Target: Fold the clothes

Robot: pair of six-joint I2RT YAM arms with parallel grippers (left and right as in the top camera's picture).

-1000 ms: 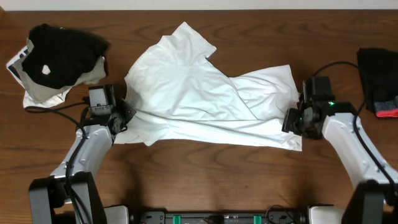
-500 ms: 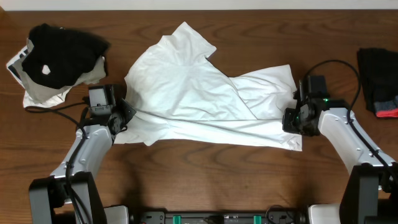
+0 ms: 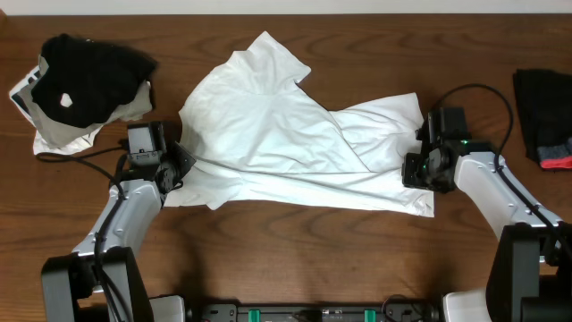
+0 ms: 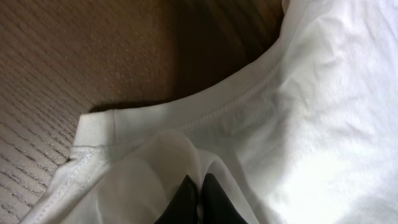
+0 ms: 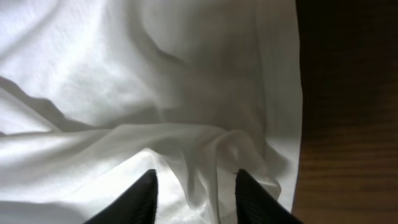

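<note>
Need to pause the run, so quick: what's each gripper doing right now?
Left gripper: shut, pinching the white T-shirt at its edge.
Right gripper: open, fingers astride a fold of the shirt, not clamped on it.

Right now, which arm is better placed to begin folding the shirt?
Left, probably. The left tool is shut on the shirt by the collar, ready to lift. The right tool stands open astride a bunched ridge at the opposite edge, gripping nothing yet.

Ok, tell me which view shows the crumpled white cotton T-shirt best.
Overhead: it frames the whole crumpled white cotton T-shirt, outline included. Left wrist shows only a stitched edge up close; right wrist only bunched folds.
</note>
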